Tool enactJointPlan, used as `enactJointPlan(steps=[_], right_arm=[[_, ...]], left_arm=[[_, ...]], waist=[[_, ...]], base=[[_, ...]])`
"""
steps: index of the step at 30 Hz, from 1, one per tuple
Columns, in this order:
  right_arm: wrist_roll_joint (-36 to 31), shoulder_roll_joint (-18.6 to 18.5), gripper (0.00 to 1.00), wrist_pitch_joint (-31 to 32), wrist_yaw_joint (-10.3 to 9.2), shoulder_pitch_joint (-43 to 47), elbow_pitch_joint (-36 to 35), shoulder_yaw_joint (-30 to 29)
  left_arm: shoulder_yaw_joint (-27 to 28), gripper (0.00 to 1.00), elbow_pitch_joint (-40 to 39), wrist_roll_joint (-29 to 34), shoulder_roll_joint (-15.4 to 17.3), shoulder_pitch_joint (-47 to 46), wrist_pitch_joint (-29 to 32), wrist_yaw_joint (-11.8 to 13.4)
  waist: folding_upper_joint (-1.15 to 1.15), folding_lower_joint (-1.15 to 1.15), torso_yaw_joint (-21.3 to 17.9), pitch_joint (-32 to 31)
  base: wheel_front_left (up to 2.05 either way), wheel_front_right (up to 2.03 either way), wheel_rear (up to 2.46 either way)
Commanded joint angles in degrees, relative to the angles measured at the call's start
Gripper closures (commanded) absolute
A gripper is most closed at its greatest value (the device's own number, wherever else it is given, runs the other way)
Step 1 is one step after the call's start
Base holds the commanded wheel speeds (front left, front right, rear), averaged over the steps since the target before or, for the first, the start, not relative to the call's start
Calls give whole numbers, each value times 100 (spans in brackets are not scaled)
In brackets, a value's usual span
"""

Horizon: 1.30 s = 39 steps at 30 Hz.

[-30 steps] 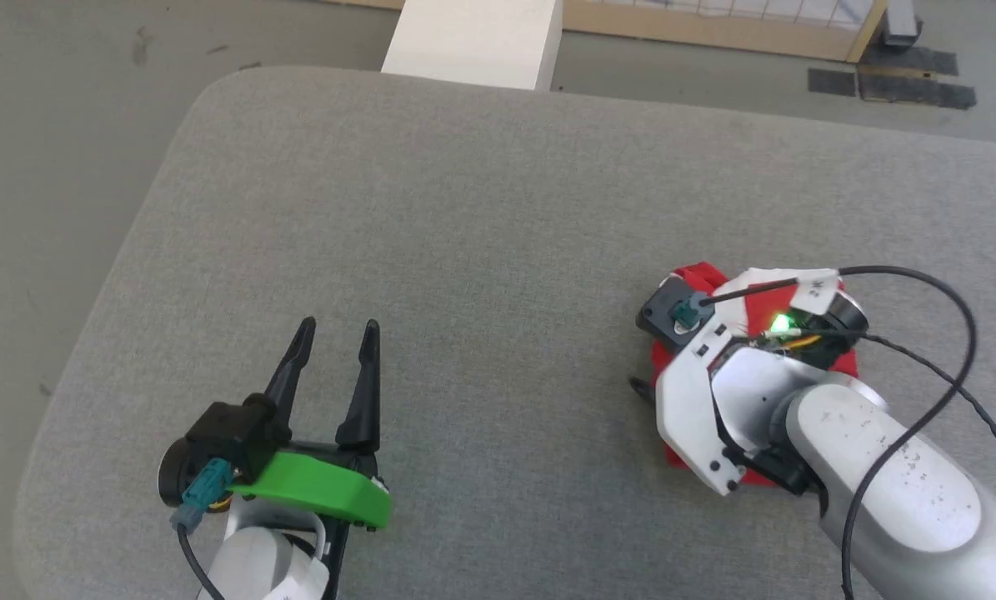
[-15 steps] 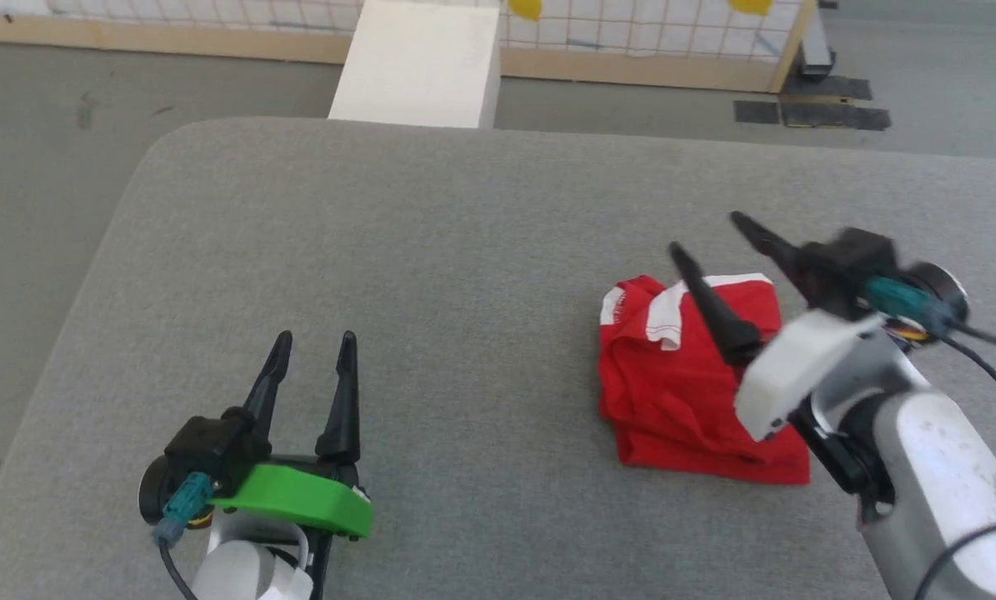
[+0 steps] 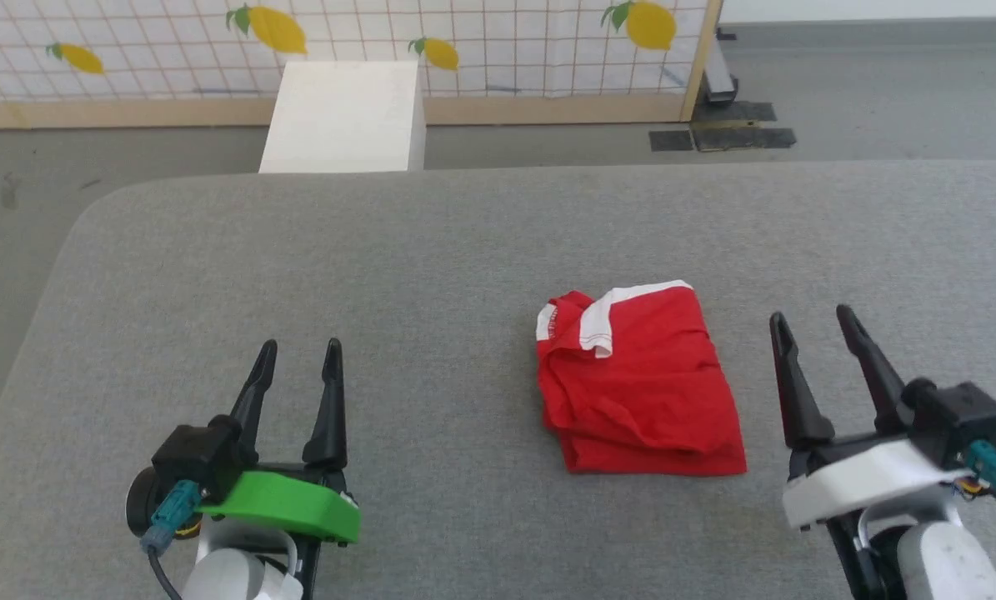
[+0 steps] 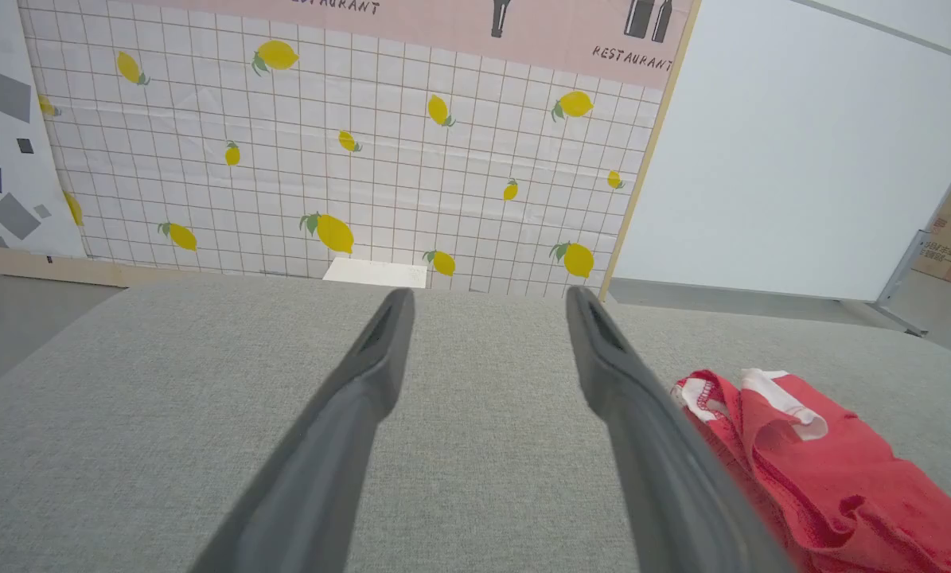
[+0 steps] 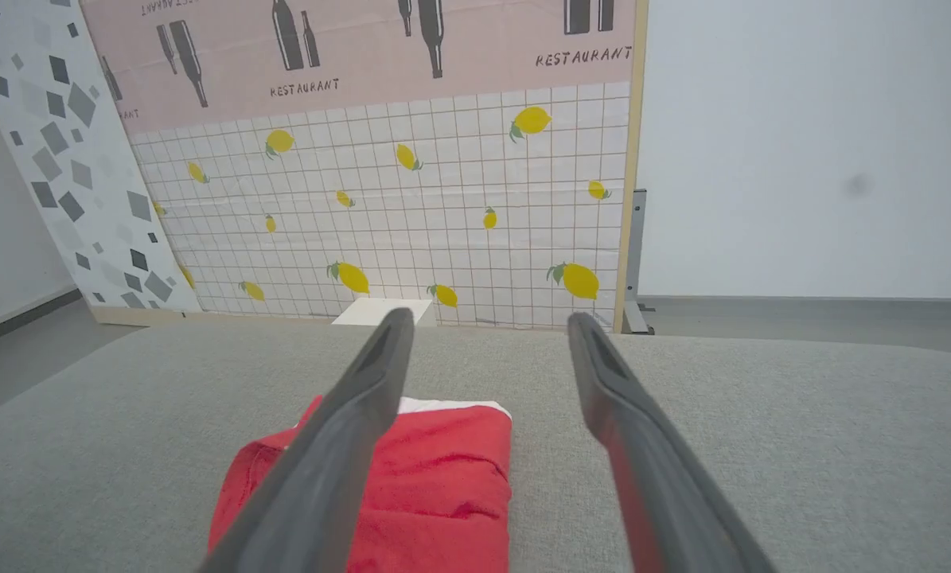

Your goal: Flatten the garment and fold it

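Right of centre in the head view, on the grey padded surface (image 3: 431,275): the garment (image 3: 643,392), lying as a compact red packet with a white stripe band turned over at its upper edge. Looks folded already into several layers, with soft rumples along the left and lower edges, so judged near the end of the task, perhaps wanting only a tidy. Likely very light, limp and a little slippery, being thin fabric; no stiffness to hold a shape, and prone to sliding open layer by layer if lifted by one ply. Best taken at a corner or along the thick lower fold, pinching all layers together, or at the white-striped edge at the packet's upper left for the firmer bite of a hem. At lower left of the frame, the left gripper (image 3: 301,343), fingers pointing up the frame, jaws spread wide and empty, well apart from the cloth. At lower right, the right gripper (image 3: 810,315), likewise pointing up the frame, jaws wide with nothing between them, just beside the packet's right edge without touching. In both wrist views, fingers well above the surface and roughly level, aimed toward the lemon-patterned panel (image 3: 464,42) at the top.
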Motion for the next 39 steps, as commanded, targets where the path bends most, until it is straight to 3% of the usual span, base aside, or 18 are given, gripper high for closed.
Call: enactJointPlan(steps=[1, 13, 28, 30, 32, 35, 39], right_arm=[[-62, 47, 0, -105, -9, 106, 27, -18], [-205, 160, 0, -413, -9, 500, 264, -354], [-29, 185, 0, -369, -9, 463, 329, -274], [504, 202, 0, -184, -9, 405, 381, -236], [1444, 224, 0, 163, -9, 262, 446, -278], [2780, 239, 0, 1123, -9, -64, 644, -425], [3785, 243, 0, 2419, -9, -600, 1115, -854]], left_arm=[[33, 0, 7, 18, -9, 116, -23, -42], [124, 0, 94, 21, -9, 338, -23, -42], [117, 0, 76, 27, -9, 330, -23, -42], [118, 0, 68, 25, -9, 326, -23, -42], [131, 0, 54, 24, -9, 322, -23, -42], [124, 0, 20, 45, -9, 288, -23, -42], [75, 0, -33, 56, -9, 178, -23, -42]], waist=[[0, 0, -102, -97], [0, 0, -125, -194], [0, 0, -94, -140], [0, 0, -89, -123], [0, 0, -93, -98], [0, 0, -67, -17], [0, 0, 47, 158]], base=[[0, 0, 0], [0, 0, 0], [0, 0, 0], [0, 0, 0], [0, 0, 0], [0, 0, 0], [0, 0, 0]])
